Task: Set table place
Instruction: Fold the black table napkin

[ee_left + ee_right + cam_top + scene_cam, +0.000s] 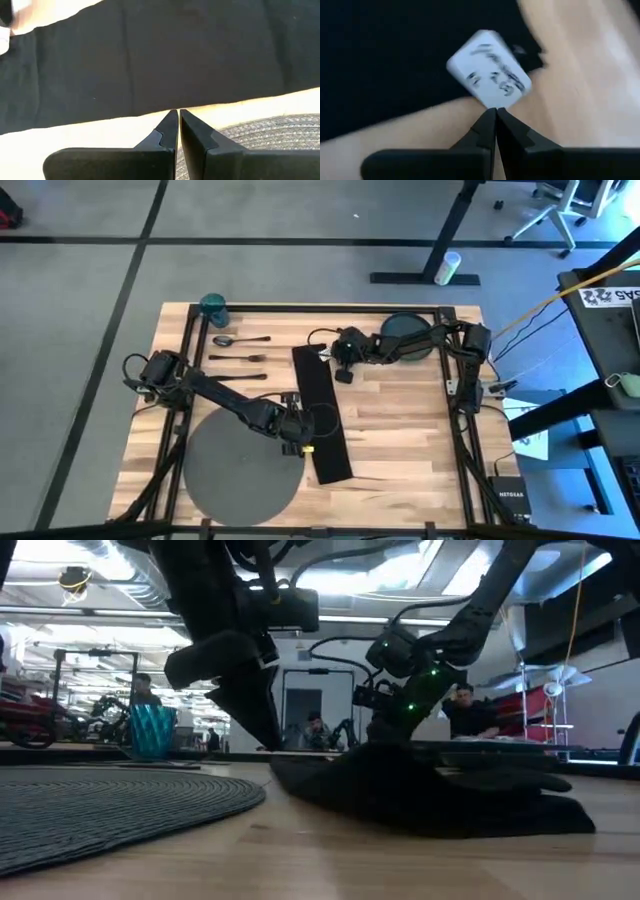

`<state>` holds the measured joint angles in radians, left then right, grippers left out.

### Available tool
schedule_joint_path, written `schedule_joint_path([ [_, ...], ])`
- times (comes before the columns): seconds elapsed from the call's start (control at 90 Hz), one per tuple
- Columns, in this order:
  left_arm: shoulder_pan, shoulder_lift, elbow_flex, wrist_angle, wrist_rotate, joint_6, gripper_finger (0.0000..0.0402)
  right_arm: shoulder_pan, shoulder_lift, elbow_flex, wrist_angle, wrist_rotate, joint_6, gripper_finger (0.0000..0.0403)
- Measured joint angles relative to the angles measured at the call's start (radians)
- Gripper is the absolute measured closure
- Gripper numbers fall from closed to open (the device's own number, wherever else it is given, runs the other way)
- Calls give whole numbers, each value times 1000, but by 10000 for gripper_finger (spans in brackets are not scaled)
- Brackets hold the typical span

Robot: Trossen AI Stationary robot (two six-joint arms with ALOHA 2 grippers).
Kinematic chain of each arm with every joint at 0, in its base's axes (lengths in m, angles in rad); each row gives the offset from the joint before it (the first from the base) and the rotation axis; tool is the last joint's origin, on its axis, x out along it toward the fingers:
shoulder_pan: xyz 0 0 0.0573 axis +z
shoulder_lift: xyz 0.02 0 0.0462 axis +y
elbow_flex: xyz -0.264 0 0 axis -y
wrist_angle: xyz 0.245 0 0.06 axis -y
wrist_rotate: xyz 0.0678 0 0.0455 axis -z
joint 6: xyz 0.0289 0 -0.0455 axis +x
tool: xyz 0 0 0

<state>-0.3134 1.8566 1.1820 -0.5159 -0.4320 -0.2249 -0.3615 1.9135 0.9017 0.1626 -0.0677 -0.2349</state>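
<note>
Hovering left claw (296, 442): clenched, beside napkin (321, 415) and mat (243, 466).
Right claw (343, 374): clenched at napkin's far end.
Desk (400, 420): wood.

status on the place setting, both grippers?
Left gripper shut, empty, at napkin beside mat. Right gripper shut, at napkin's far end. Plate sits under right arm.

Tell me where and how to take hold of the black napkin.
Grip the napkin at a short end, probably the far one by the right tool, coming straight down. It lies flat as a long strip, so only a pinched edge offers purchase.
</note>
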Motion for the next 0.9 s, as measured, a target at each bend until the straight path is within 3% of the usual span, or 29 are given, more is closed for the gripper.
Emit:
schedule_joint_path([
  [0.111,0,0,0,0,0,0,402,1,-1,-1,13,-108,4,402],
  [0.189,0,0,0,-2,0,0,402,5,0,-2,26,-125,4,402],
  [0.689,1,0,0,-26,1,-7,402,11,-31,-2,52,141,-39,402],
  [0.9,1,-1,1,-24,1,-7,402,-15,12,1,33,163,-39,403],
])
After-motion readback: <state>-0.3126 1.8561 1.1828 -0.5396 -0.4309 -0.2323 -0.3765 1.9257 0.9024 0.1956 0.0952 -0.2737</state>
